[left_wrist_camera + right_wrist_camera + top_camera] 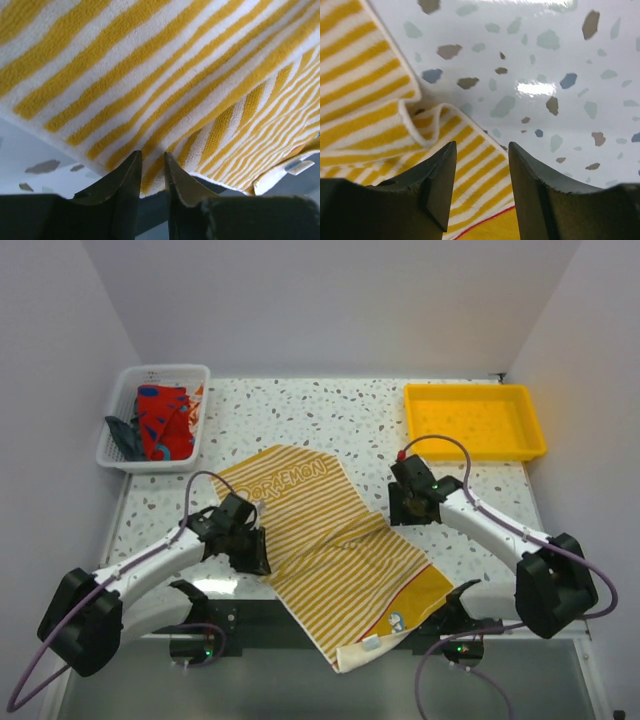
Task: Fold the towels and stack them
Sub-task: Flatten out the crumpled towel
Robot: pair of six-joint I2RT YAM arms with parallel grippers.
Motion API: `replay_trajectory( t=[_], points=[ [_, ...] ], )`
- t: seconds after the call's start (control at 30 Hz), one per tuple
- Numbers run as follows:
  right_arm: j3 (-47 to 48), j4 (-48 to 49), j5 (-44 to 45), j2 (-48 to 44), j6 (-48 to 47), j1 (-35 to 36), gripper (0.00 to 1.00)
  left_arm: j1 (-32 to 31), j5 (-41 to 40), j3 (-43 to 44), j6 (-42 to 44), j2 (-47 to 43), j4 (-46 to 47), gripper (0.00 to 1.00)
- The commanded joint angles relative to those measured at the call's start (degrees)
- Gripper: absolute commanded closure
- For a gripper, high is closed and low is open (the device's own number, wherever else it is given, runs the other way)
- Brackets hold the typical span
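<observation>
Holding bunched towels [160,423], basket [172,370] sits back-left; left gripper [153,159] opens at striped towel's edge, right gripper [481,148] gapes.

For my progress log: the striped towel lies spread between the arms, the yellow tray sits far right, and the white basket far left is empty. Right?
Not quite. The white basket is not empty: the top external view shows red and blue cloths in it. The striped towel does lie spread between the arms, and the yellow tray sits far right.

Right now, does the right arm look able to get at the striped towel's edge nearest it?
Probably yes: the right hand is open directly over the striped towel's wrinkled edge, and nothing lies between them.
</observation>
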Motion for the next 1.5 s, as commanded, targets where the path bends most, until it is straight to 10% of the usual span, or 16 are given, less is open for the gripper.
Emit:
replay_trajectory(
  t=[0.0, 0.17, 0.7, 1.47],
  points=[
    [6.43, 5.16, -5.89, 0.40, -4.01, -0.01, 0.50, -0.18, 0.65, 3.50, -2.82, -5.25, -8.08, 0.69],
    [19.87, 9.12, -13.10, 9.96, -12.28, 0.08, 0.50, -0.10, -11.20, 17.37, -2.30, -2.55, -9.32, 0.54],
    [43.10, 9.66, -20.23, 42.23, -21.34, 6.85, 0.67, 5.53, -16.77, 28.66, 6.84, 27.96, 10.98, 0.64],
    [15.31, -3.52, -20.77, 16.43, -12.28, 17.92, 0.58, 5.53, -11.76, 16.87, 6.23, 18.47, 10.90, 0.65]
  ],
)
